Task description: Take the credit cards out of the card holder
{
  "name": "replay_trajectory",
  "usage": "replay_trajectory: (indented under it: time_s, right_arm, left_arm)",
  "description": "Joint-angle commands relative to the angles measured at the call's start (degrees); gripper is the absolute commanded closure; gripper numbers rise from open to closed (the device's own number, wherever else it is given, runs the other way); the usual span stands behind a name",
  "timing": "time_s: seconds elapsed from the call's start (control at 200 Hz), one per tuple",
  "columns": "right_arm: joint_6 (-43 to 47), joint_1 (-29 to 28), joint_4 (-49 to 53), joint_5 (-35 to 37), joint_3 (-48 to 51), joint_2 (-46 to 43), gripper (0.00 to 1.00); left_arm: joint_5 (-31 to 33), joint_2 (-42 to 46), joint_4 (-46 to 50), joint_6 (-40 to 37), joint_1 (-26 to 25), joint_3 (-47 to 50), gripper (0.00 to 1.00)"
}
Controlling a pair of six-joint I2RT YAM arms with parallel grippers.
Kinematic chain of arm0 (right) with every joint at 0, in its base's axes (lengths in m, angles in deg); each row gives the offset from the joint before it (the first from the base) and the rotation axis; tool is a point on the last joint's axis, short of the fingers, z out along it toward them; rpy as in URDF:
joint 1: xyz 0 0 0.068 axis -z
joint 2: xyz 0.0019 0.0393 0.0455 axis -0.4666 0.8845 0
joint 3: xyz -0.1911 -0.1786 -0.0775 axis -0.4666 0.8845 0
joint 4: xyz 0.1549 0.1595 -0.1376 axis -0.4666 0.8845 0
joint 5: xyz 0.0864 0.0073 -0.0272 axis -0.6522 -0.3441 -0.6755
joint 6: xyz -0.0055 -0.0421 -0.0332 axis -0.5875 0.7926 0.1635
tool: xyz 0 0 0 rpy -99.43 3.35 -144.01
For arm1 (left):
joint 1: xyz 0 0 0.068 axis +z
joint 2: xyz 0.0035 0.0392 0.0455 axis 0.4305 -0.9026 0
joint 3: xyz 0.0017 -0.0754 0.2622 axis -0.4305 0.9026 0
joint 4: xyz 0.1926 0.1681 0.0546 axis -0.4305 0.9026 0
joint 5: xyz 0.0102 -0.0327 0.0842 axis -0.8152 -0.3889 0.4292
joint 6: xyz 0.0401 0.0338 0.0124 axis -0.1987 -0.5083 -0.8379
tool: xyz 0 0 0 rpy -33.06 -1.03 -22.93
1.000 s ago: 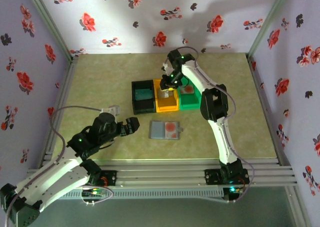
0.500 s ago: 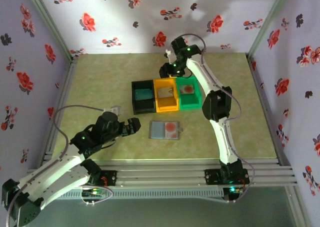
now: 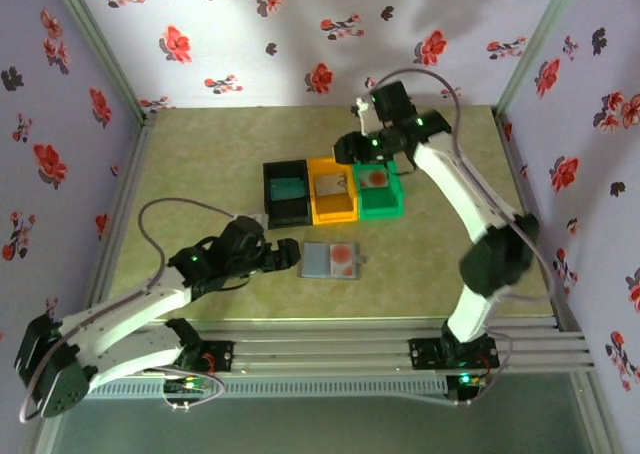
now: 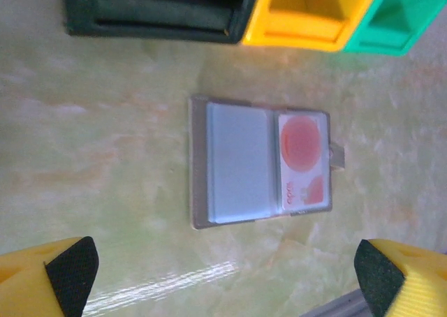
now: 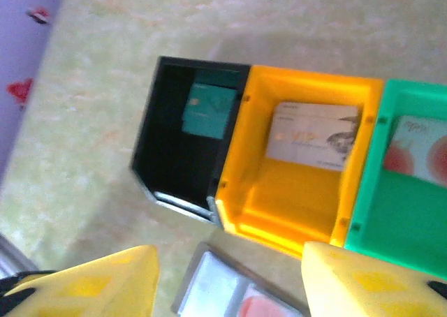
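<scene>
The card holder (image 3: 333,260) is seen lying open and flat on the table (image 3: 200,164), just in front of a row of three bins. In the left wrist view its two panels are shown clearly: a pale card (image 4: 304,162) with a red-orange blot is held in the right panel, while the left panel is covered by a plain bluish-grey face that may be a card, though this cannot be told. From above, these details are reduced to a grey patch and a red spot.

The bins' contents are best given by the right wrist view: a teal card (image 5: 208,111) is seen in the black bin (image 5: 157,163), a grey card (image 5: 314,137) in the orange bin (image 5: 279,212), and a second pale, red-marked card (image 5: 419,146) in the green bin (image 5: 398,219).

The left gripper (image 3: 288,255) is held low, just left of the card holder, its jaws spread wide and empty. The right gripper (image 3: 352,150) is raised over the far side of the bins, the arm stretched forward, its fingers (image 5: 91,282) parted with nothing between them.
</scene>
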Motion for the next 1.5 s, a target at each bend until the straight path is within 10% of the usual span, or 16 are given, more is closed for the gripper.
replay_trajectory:
  time_s: [0.0,0.12,0.55,1.495]
  right_arm:
    - [-8.05,-1.24,-14.96,-3.29,15.91,-7.58,0.48]
    - [-15.0,-1.81,-24.12,-5.09,31.75,-14.83,0.66]
    - [-27.03,-4.68,-43.84,-1.28,62.58,-22.62,0.76]
    - [-31.47,-6.17,-57.52,0.37,70.77,-13.88,0.83]
  left_arm:
    - [-2.64,-5.02,-5.02,1.1,-2.02,-3.65,0.05]
    - [-3.76,-10.22,-8.65,0.96,-3.33,-5.91,0.08]
    - [-9.4,-25.0,-19.96,2.61,-3.83,-9.46,0.24]
    - [-12.68,-37.7,-30.76,6.85,-4.49,-8.05,0.5]
